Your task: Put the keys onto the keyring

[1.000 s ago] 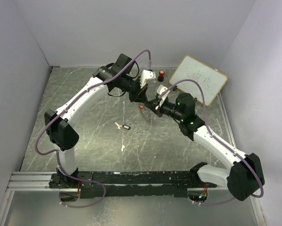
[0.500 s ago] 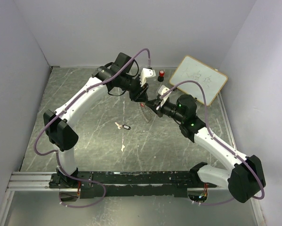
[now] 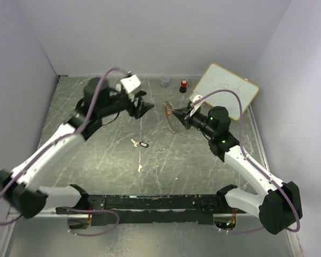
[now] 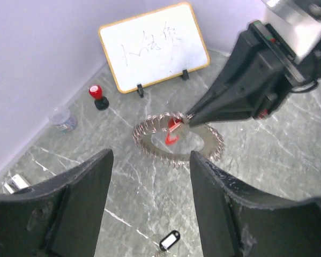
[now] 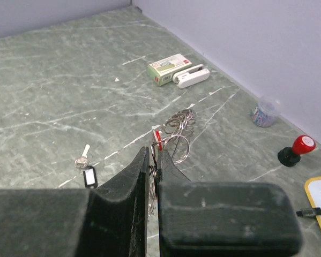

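My right gripper (image 3: 185, 113) is shut on the edge of the keyring (image 3: 172, 115), a thin toothed metal ring held above the table. The right wrist view shows its fingertips (image 5: 145, 155) pinching the wire loops of the keyring (image 5: 180, 140). A red-headed key (image 4: 173, 131) hangs on the keyring (image 4: 177, 141), and the red key (image 5: 159, 137) shows just past my right jaws. The black-tagged key (image 3: 141, 143) lies flat on the table, apart from both grippers. My left gripper (image 3: 146, 107) is open and empty, left of the ring, with its fingers (image 4: 90, 182) well short of it.
A small whiteboard (image 3: 226, 91) leans at the back right. A red-topped black cylinder (image 3: 183, 85) and a small clear jar (image 3: 165, 81) stand by the back wall. A white stapler and box (image 5: 176, 70) lie at the back left. A pale scrap (image 3: 140, 168) lies nearer the arm bases.
My left gripper has opened and pulled back to the left, away from the ring. The red key stays on the ring. My right gripper has held its grip, shifting slightly right.
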Controlling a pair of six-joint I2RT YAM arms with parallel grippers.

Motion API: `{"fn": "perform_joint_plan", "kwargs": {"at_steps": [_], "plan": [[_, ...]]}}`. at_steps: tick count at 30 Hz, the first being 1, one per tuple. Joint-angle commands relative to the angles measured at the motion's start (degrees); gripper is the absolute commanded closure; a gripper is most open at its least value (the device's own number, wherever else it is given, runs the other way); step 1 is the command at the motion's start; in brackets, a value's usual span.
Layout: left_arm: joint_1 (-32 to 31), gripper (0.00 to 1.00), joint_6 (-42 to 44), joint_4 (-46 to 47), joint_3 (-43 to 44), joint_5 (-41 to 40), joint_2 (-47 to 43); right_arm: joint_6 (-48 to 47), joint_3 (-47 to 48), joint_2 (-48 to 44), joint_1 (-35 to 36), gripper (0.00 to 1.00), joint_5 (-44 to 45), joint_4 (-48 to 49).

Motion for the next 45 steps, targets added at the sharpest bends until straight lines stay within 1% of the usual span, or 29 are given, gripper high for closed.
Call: {"fn": "perform_joint_plan", "kwargs": {"at_steps": [1,4,6,10,15,19,22,27,33,42,45], "plan": [[0.2,0.29,-9.2,33.3,-20.2,-2.1,-12.5,4.6,0.1,-2.5,-2.3,1.00,-2.3,5.7],[0.2,0.28,-12.5,45.7,-30.8,-0.2,-15.8,7.2,0.7,-2.5,-3.9,1.00,-5.6,7.0],[0.2,0.28,-14.3,50.6,-34.3,0.1,-14.9,8.6,1.2,-2.5,-4.5,1.00,-7.4,7.5],[0.2,0.27,-15.6,56.9,-36.5,1.9,-10.6,10.1,2.1,-2.8,-4.5,1.00,-9.1,7.6],[0.2,0.27,-16.1,68.1,-38.5,3.4,-4.5,12.0,2.3,-3.6,-4.6,1.00,-10.6,8.7],[0.2,0.25,-18.2,77.9,-39.9,5.6,-0.1,12.7,2.7,-4.0,-4.6,1.00,-11.1,8.4],[0.2,0.26,-19.1,79.9,-38.5,9.0,2.8,12.9,3.0,-4.3,-4.6,1.00,-11.5,8.5],[0.2,0.26,-23.1,86.4,-37.6,13.1,7.8,13.5,2.8,-4.5,-4.6,1.00,-12.3,9.2],[0.0,0.26,-25.1,90.1,-35.9,16.3,11.6,13.8,2.6,-4.5,-4.6,1.00,-12.9,9.8],[-0.5,0.28,-26.9,90.8,-32.4,18.4,15.5,14.6,2.4,-3.7,-4.5,1.00,-13.6,11.0],[-0.7,0.31,-27.0,90.7,-31.8,18.8,16.0,14.7,2.5,-3.7,-4.6,1.00,-13.6,11.1]]}}
